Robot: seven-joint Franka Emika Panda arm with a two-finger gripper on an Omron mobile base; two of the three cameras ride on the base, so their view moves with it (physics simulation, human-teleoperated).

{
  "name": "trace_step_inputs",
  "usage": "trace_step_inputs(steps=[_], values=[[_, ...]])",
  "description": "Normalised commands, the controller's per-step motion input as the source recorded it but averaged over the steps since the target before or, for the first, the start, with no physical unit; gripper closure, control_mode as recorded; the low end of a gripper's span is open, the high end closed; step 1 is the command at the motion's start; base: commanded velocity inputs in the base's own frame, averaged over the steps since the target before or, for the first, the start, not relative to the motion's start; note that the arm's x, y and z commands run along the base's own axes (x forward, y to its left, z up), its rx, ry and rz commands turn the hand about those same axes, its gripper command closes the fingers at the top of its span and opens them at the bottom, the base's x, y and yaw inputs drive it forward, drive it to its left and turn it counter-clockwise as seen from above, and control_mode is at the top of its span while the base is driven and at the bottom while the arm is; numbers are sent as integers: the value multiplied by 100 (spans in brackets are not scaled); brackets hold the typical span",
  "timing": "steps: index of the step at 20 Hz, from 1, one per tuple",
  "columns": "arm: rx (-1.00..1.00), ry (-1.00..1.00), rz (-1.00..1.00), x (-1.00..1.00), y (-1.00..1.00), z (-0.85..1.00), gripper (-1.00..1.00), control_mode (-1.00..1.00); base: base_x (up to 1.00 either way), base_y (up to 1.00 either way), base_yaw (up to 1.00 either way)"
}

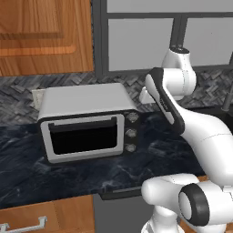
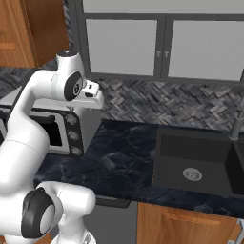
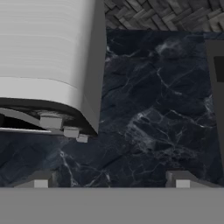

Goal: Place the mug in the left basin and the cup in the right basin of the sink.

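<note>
arm: raised, elbow folded, hand pointing down | claw [image 3: 111,179]: fingers spread wide, holding nothing

**Dark marble counter, toaster oven on it, sink at the far right**

So the counter [image 1: 91,168] is a dark blue-black marble slab with pale veins. A white toaster oven [image 1: 86,123] sits right on it, left of centre in the left base view. In the right base view, the black sink [image 2: 164,159] is set into it at the right, one steel drain [image 2: 192,174] showing.
</note>
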Motion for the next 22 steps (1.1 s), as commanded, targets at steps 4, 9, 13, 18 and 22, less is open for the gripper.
trace_step_inputs(steps=[4, 9, 13, 18, 22], values=[[0, 0, 0, 0, 0, 0, -100, 100, -38, -4, 1], [0, 0, 0, 0, 0, 0, -100, 100, -48, -7, 1], [0, 0, 0, 0, 0, 0, -100, 100, -22, -25, 0], [0, 0, 0, 0, 0, 0, -100, 100, -10, -57, 2], [0, 0, 0, 0, 0, 0, -100, 100, -26, -58, 5]])
